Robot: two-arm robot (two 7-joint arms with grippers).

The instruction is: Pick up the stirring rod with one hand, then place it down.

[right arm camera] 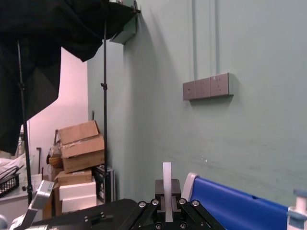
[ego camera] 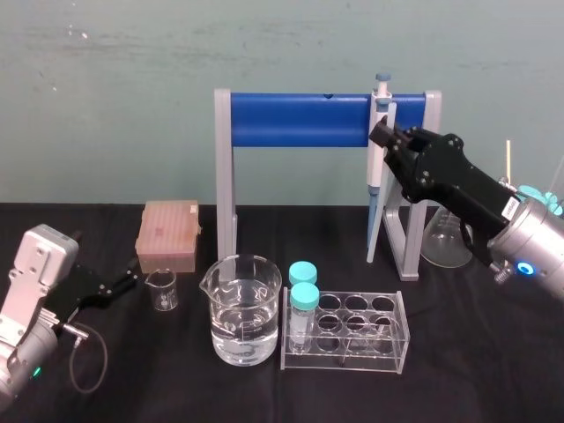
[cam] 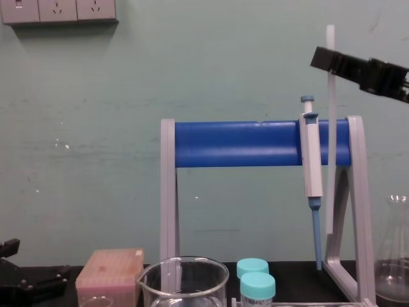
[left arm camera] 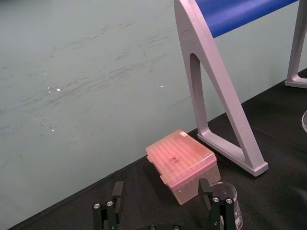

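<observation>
**Rod aloft beside the blue stand**

Long, thin, translucent-white stirring rod (cam: 330, 160), straight and upright. Pinched near its upper end by the right gripper (cam: 326, 59), jaws clamped on it, with a short stub poking above the fingers (right arm camera: 175, 189). Hangs just beside the pipette (cam: 312, 160) on the blue-barred stand (cam: 236, 144), lower end close to the stand's right leg. Near and lower: flask (cam: 393, 275), tube rack (ego camera: 388, 339), large beaker (ego camera: 242, 308). Bare black table (ego camera: 476, 370) to the right of the tube rack. Left gripper (ego camera: 132, 280) low at the table's left, jaws apart, near the pink tip box (ego camera: 169, 233).
</observation>
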